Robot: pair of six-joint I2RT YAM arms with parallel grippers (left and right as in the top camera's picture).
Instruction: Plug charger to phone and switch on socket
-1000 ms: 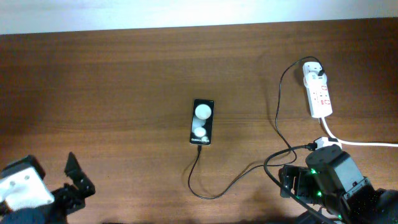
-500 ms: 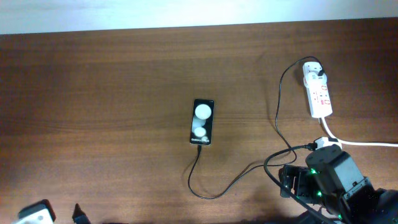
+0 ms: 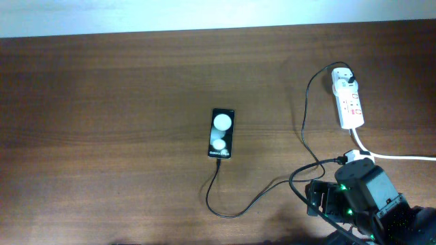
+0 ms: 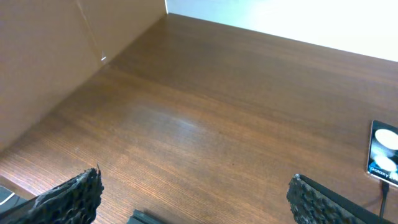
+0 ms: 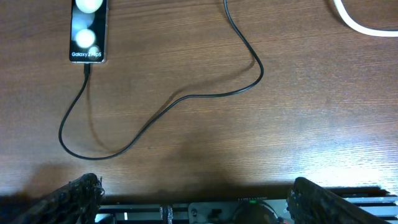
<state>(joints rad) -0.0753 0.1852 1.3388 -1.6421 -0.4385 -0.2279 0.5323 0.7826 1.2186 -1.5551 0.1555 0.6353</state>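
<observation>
The black phone (image 3: 221,133) lies flat mid-table, with two white spots and white lettering at its near end. It also shows in the right wrist view (image 5: 87,31) and at the right edge of the left wrist view (image 4: 384,155). The thin black charger cable (image 3: 262,196) meets the phone's near end, loops across the table and runs up to a white adapter (image 3: 344,76) seated in the white socket strip (image 3: 351,107). My left gripper (image 4: 196,205) is open and empty, left of the phone. My right gripper (image 5: 202,199) is open and empty, near the table's front edge, with the cable (image 5: 186,96) ahead of it.
The strip's thick white cord (image 3: 398,157) runs off to the right and also shows in the right wrist view (image 5: 360,22). My right arm (image 3: 361,197) sits at the bottom right. A brown wall panel (image 4: 56,56) stands left of the table.
My left arm has drawn back out of the overhead view at the bottom left. The right arm, phone, cable and strip have not moved.
</observation>
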